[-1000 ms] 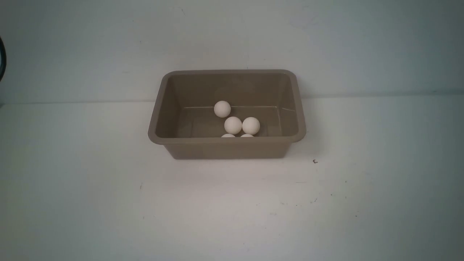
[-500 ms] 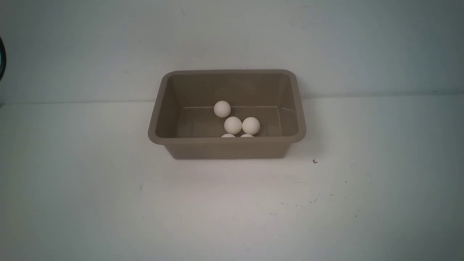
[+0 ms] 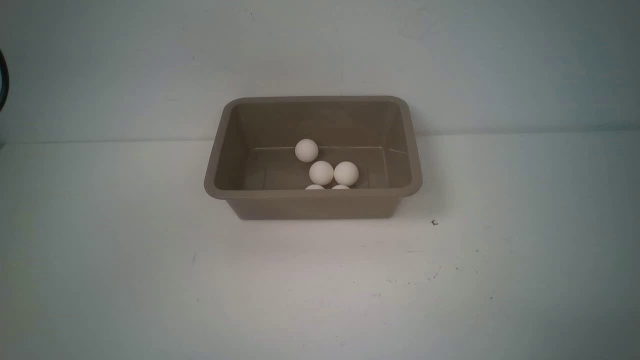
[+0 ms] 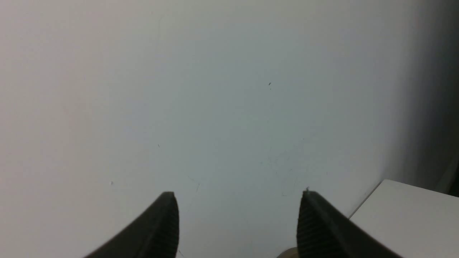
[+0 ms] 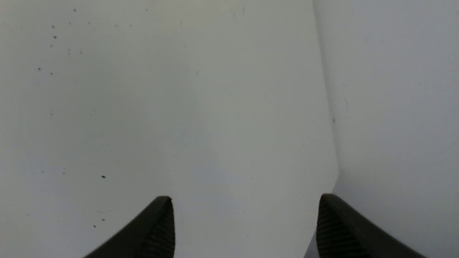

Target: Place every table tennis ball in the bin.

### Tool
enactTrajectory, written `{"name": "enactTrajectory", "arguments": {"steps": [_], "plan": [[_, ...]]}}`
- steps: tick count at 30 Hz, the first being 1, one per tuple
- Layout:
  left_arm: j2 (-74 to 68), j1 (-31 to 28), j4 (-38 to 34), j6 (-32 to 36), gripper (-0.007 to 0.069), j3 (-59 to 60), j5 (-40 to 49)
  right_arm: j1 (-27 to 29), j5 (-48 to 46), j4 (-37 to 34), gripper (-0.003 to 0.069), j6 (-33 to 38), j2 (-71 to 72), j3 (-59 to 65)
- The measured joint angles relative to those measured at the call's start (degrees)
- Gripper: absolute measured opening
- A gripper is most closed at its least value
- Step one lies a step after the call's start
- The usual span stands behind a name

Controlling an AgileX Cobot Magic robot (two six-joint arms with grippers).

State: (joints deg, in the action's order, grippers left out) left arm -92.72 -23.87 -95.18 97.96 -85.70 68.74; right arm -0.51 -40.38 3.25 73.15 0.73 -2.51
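The taupe bin [image 3: 312, 204] stands in the middle of the white table in the front view. Several white table tennis balls lie inside it: one [image 3: 306, 150] near the back, two side by side [image 3: 321, 173] [image 3: 346, 173] in front of it, and two more [image 3: 314, 187] [image 3: 340, 187] half hidden behind the near rim. Neither arm shows in the front view. My left gripper [image 4: 238, 195] is open with nothing between its dark ribbed fingers [image 4: 315, 225]. My right gripper [image 5: 245, 199] is open too, empty, over bare white surface.
A dark round object [image 3: 3, 80] sits at the far left edge of the front view. The table meets a white back wall behind the bin. A white panel edge [image 4: 405, 215] shows beside my left gripper. Small dark specks [image 3: 434, 223] mark the tabletop.
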Motion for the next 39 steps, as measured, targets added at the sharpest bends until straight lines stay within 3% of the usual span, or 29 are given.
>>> {"name": "enactTrajectory", "arguments": {"steps": [21,32,39], "plan": [[0.0,0.0,0.0,-0.6,0.0405,0.0,0.0,0.0,0.1,0.2,0.0482,0.0,0.0,0.0],[0.0,0.0,0.0,-0.6,0.0405,0.0,0.0,0.0,0.1,-13.7,0.0482,0.0,0.0,0.1],[0.0,0.0,0.0,-0.6,0.0405,0.0,0.0,0.0,0.0,-15.9,0.0482,0.0,0.0,0.1]]}}
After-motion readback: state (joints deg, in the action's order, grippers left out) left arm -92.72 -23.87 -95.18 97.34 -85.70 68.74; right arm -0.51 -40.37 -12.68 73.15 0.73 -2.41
